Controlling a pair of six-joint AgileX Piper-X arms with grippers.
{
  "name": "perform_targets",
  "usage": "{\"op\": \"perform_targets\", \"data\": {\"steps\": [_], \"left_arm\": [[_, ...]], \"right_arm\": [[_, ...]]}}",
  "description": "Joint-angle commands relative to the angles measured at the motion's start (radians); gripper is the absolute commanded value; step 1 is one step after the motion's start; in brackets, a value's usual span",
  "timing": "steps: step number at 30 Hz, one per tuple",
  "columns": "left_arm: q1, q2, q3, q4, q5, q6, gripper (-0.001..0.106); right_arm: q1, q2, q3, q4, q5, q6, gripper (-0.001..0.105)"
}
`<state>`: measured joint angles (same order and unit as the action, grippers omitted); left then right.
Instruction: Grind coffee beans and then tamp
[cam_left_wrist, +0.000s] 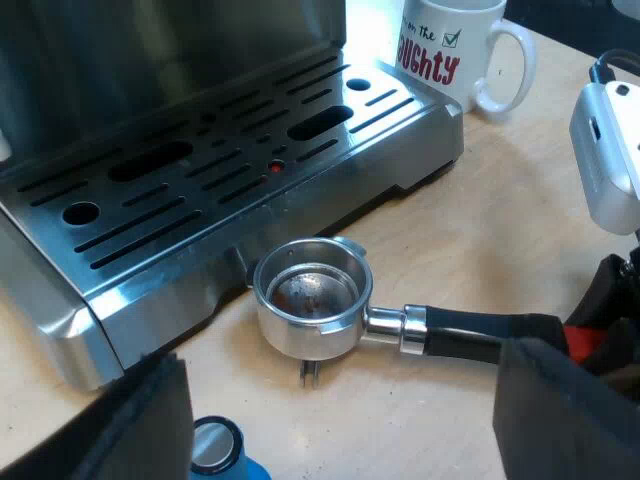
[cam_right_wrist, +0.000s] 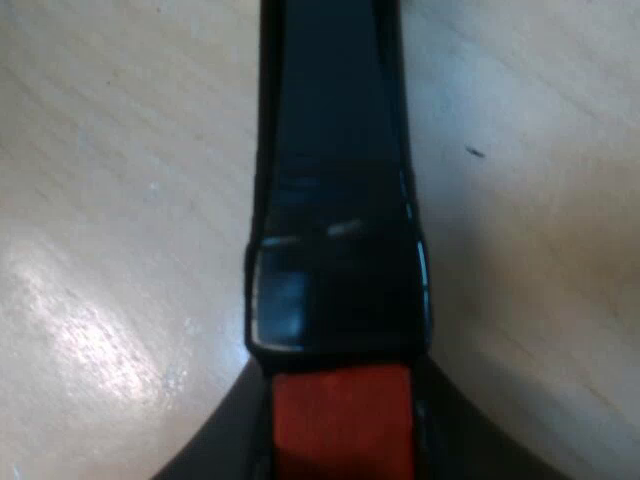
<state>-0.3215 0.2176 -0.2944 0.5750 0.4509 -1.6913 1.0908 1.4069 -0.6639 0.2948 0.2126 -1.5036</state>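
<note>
You're at set-down: the round metal holder (cam_left_wrist: 310, 300) with a dark, red-ended handle rests before the steel espresso machine (cam_left_wrist: 200, 180), left gripper (cam_left_wrist: 340, 385) gaping near it, right gripper (cam_left_wrist: 600, 335) holding its handle; next, let go and move the right gripper away

Readable text is found only on the white ceramic mug (cam_left_wrist: 470, 50), well ahead of our left gripper (cam_left_wrist: 340, 385), beyond the steel espresso machine (cam_left_wrist: 200, 190). On the mug we read black handwritten "the" after cut-off letters, then a tick in a small box. Under that is red "UGHTY", its start hidden. We read nothing on the black handle with a red end (cam_right_wrist: 335, 250).
</note>
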Motion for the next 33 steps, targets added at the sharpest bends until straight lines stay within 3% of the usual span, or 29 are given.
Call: {"op": "perform_targets", "data": {"steps": [1, 5, 10, 12, 17, 22, 24, 27, 29, 33], "left_arm": [[-0.001, -0.005, 0.001, -0.011, -0.007, -0.003, 0.065], [-0.001, -0.005, 0.001, -0.011, -0.006, -0.003, 0.065], [-0.001, -0.005, 0.001, -0.011, -0.006, -0.003, 0.065], [-0.001, -0.005, 0.001, -0.011, -0.006, -0.003, 0.065], [-0.001, -0.005, 0.001, -0.011, -0.006, -0.003, 0.065], [-0.001, -0.005, 0.001, -0.011, -0.006, -0.003, 0.065], [-0.001, -0.005, 0.001, -0.011, -0.006, -0.003, 0.065], [-0.001, -0.005, 0.001, -0.011, -0.006, -0.003, 0.065], [-0.001, -0.005, 0.001, -0.013, -0.006, -0.003, 0.065], [-0.001, -0.005, 0.001, -0.013, -0.006, -0.003, 0.065]], "right_arm": [[-0.005, 0.001, -0.005, 0.046, 0.008, 0.005, 0.000], [-0.005, 0.001, -0.005, 0.069, 0.003, 0.005, 0.003], [-0.005, 0.001, -0.005, 0.069, -0.016, 0.005, 0.033], [-0.005, 0.001, -0.005, 0.072, -0.016, 0.005, 0.038], [-0.005, 0.001, -0.005, 0.113, -0.007, 0.008, 0.039], [-0.005, -0.015, -0.011, 0.231, -0.008, 0.072, 0.041], [-0.005, -0.025, -0.011, 0.264, -0.008, 0.073, 0.048], [-0.005, -0.049, -0.014, 0.302, -0.008, 0.073, 0.069], [-0.005, -0.067, -0.021, 0.330, -0.008, 0.073, 0.075], [-0.005, -0.117, -0.047, 0.385, -0.008, 0.073, 0.072]]}}
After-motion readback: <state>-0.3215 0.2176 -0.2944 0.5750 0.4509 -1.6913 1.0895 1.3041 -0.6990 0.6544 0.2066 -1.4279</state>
